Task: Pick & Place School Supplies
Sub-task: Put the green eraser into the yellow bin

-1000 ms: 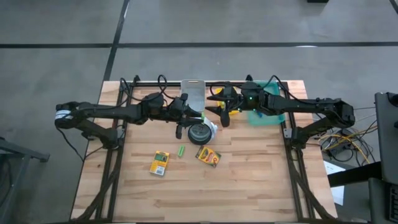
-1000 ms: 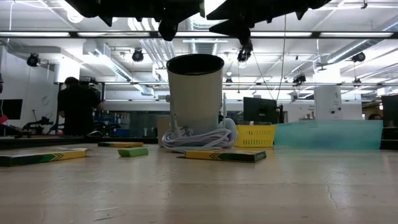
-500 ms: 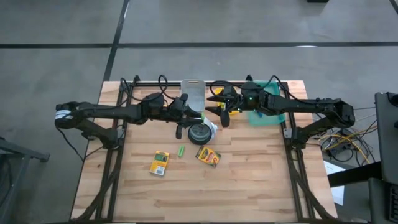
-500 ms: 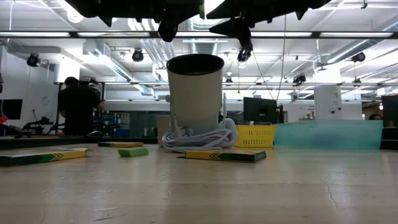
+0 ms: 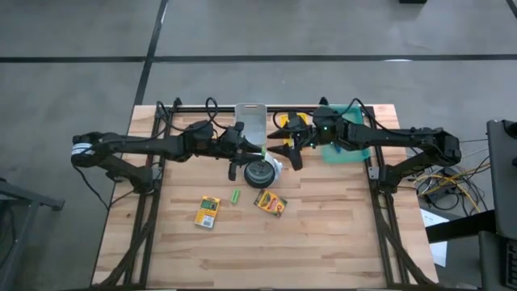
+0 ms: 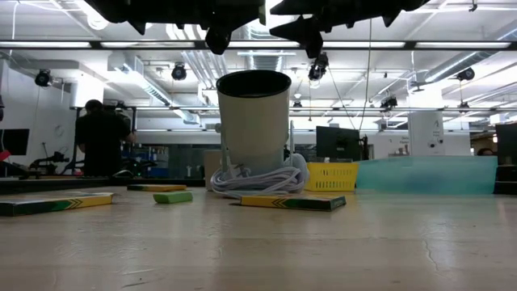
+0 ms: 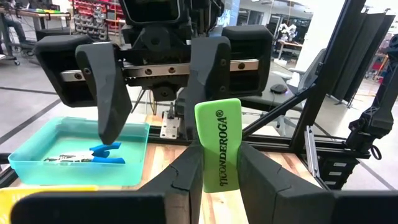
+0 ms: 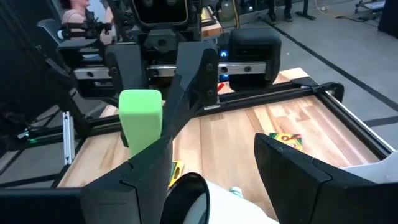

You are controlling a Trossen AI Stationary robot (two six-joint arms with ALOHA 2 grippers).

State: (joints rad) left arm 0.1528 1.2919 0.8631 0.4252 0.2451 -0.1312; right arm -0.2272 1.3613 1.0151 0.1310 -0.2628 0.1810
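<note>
The wooden table (image 5: 323,234) carries everything, and the white cup (image 6: 254,121) near its middle serves as landmark; a coiled white cable (image 6: 258,179) lies round the cup's foot. Beyond the cup, on the right arm's side, sits a teal tray (image 5: 346,153) holding one blue-handled scissors (image 7: 93,155) lying flat, with a yellow basket (image 5: 292,123) between tray and cup.

Two crayon boxes lie flat on the near side of the cup: one crayon box (image 5: 270,202) just in front of it, its long axis slanted, the other crayon box (image 5: 208,212) farther toward the left arm's side, lengthwise roughly front to back. Between them lies one loose green eraser (image 5: 235,196).

The left gripper (image 5: 239,150) hangs just beside the cup, its fingers closed on a second green eraser (image 7: 218,144) printed "TICONDEROGA", held upright, long axis vertical. The right gripper (image 5: 284,144) hangs on the cup's other side, facing it, fingers spread wide and holding nothing.
</note>
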